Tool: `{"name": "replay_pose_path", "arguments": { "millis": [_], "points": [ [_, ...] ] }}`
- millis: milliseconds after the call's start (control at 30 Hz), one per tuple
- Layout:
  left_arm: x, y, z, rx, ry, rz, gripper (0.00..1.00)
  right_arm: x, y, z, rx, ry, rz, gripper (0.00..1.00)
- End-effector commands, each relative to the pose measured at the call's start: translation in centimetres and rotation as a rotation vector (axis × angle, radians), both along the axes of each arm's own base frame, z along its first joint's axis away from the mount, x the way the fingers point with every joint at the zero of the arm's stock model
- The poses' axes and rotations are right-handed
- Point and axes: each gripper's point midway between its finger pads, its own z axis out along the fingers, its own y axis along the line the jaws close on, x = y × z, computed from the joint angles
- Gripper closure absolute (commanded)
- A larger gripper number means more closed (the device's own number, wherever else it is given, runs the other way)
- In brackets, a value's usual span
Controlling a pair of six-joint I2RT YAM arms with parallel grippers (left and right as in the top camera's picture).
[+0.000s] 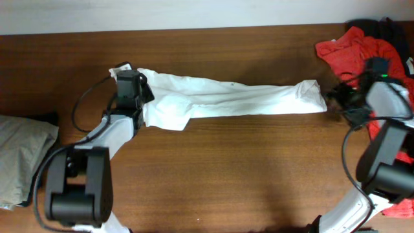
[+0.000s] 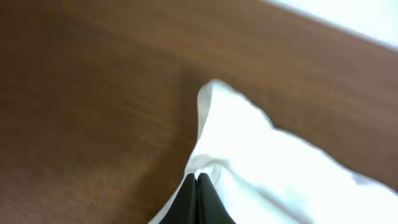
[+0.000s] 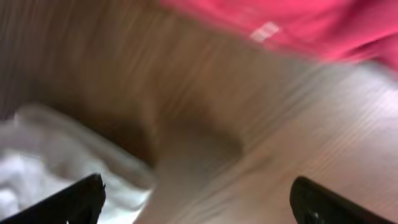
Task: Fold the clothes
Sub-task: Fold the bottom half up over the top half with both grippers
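Observation:
The white T-shirt (image 1: 226, 100) lies bunched into a long band across the far half of the wooden table (image 1: 246, 168). My left gripper (image 1: 134, 97) sits at the band's left end and is shut on a fold of the white fabric (image 2: 261, 162); its dark fingertips (image 2: 198, 180) are pressed together. My right gripper (image 1: 337, 97) is open just past the band's right end, holding nothing. In the blurred right wrist view its two fingers are wide apart (image 3: 199, 199) over bare wood, with the white shirt's end (image 3: 56, 162) by the left finger.
A red garment (image 1: 365, 48) lies at the back right corner, partly under my right arm; it also shows in the right wrist view (image 3: 280, 25). A beige-grey folded garment (image 1: 19, 152) lies at the left edge.

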Motion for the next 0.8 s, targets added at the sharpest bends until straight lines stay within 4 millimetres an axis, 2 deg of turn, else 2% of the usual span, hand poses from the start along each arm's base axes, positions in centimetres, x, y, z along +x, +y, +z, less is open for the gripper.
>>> {"name": "replay_pose_path", "arguments": {
  "millis": [0,67,100,133,167,200,233,267,300,333,400,433,467,500,533,567,633,667,767],
  "points": [
    [-2.5,0.1,8.7,0.128,-0.066,-0.1,0.99,-1.2,-4.3,5.8,-0.182,0.071,0.013,0.01],
    [-5.3,0.4,12.0,0.133,-0.072,-0.102,0.92,-0.9,-5.1,10.8,-0.246,0.023,0.005,0.01],
    [-6.4,0.5,13.2,0.132,-0.077,-0.103,0.8,-0.6,-5.4,13.3,-0.277,-0.016,-0.01,0.01],
    [-7.1,0.6,13.9,0.132,-0.078,-0.103,0.71,-1.1,-6.0,14.1,-0.313,-0.001,-0.036,0.01],
    [-7.9,0.7,14.6,0.132,-0.081,-0.103,0.56,-3.1,-7.4,14.6,-0.395,0.084,-0.107,0.01],
    [-8.2,0.5,14.8,0.125,-0.08,-0.113,0.56,-3.5,-6.6,14.0,-0.355,0.107,-0.079,0.01],
    [-8.3,-0.1,14.7,0.106,-0.079,-0.14,0.55,0.2,-2.2,13.5,-0.162,-0.052,0.281,0.01],
    [-8.2,-0.4,14.7,0.096,-0.08,-0.155,0.55,2.6,2.2,14.4,-0.002,-0.235,0.543,0.01],
    [-8.2,-0.4,14.7,0.095,-0.08,-0.155,0.55,3.1,3.8,14.7,0.078,-0.295,0.568,0.01],
    [-8.3,-0.4,14.6,0.095,-0.075,-0.155,0.54,2.6,2.4,13.2,0.074,-0.212,0.411,0.01],
    [-8.5,-0.4,14.3,0.096,-0.062,-0.156,0.53,2.8,3.0,10.6,0.138,-0.175,0.446,0.01],
    [-8.6,-0.3,14.1,0.096,-0.05,-0.157,0.52,3.3,6.3,8.8,0.323,-0.243,0.614,0.01],
    [-8.8,-0.3,13.8,0.096,-0.036,-0.157,0.52,3.3,8.0,7.3,0.446,-0.265,0.668,0.01],
    [-9.0,-0.3,13.6,0.096,-0.025,-0.158,0.51,3.1,10.0,4.8,0.613,-0.299,0.728,0.01],
    [-9.1,-0.3,13.4,0.096,-0.018,-0.159,0.51,2.9,11.5,3.7,0.728,-0.354,0.781,0.02],
    [-9.1,-0.3,13.4,0.096,-0.015,-0.159,0.5,2.2,12.4,2.3,0.81,-0.359,0.797,0.01],
    [-9.2,-0.3,13.3,0.096,-0.014,-0.159,0.47,1.6,12.7,-0.2,0.871,-0.322,0.78,0.01],
    [-9.2,-0.3,13.3,0.096,-0.014,-0.159,0.47,1.6,12.8,-0.1,0.869,-0.334,0.796,0.02],
    [-9.2,-0.3,13.3,0.096,-0.014,-0.159,0.47,2.0,12.5,1.8,0.868,-0.338,0.811,0.01]
  ]
}}
